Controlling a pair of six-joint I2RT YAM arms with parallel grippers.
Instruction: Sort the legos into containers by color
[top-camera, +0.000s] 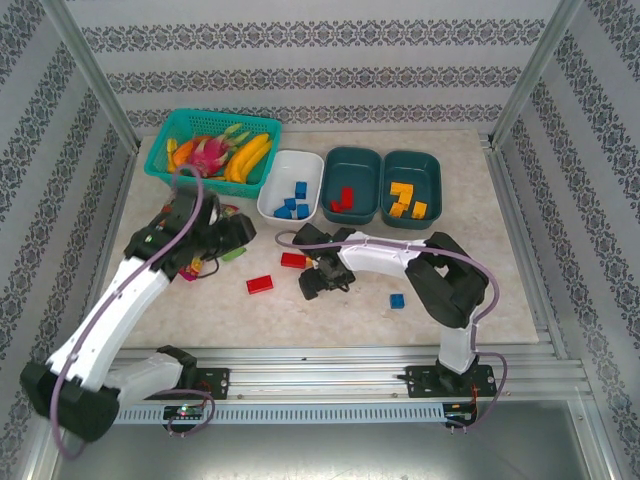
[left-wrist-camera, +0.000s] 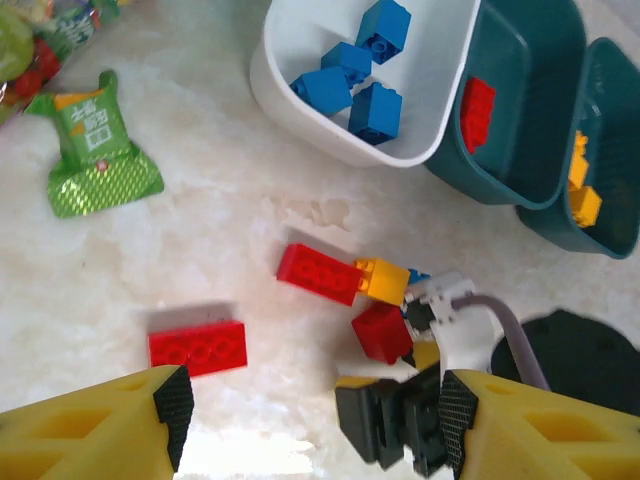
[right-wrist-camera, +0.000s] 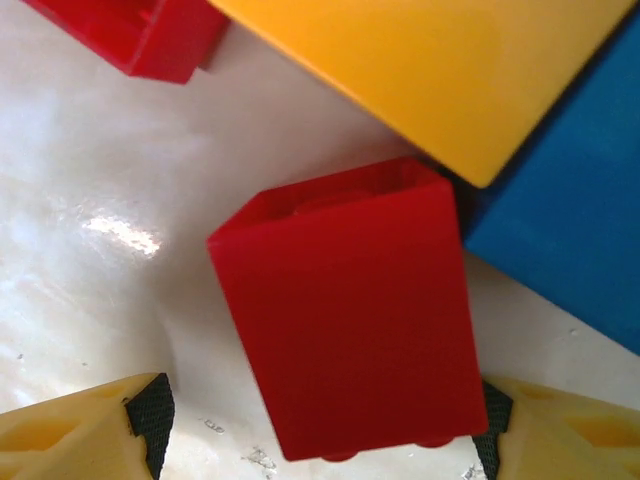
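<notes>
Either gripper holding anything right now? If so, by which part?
Nothing gripped. Left gripper open and empty. Right gripper open astride a red brick on the table, gap showing at one finger.

A red brick lies on the pale marbled table between the yellow fingers of the right gripper. The jaws stand apart: the black pad at the picture's left is clear of the brick, with bare table between, while the opposite one sits right at the brick's lower corner. Past its far end an orange brick and a blue brick lie just beside it and against each other, and a second red brick lies apart in the top left corner.
</notes>
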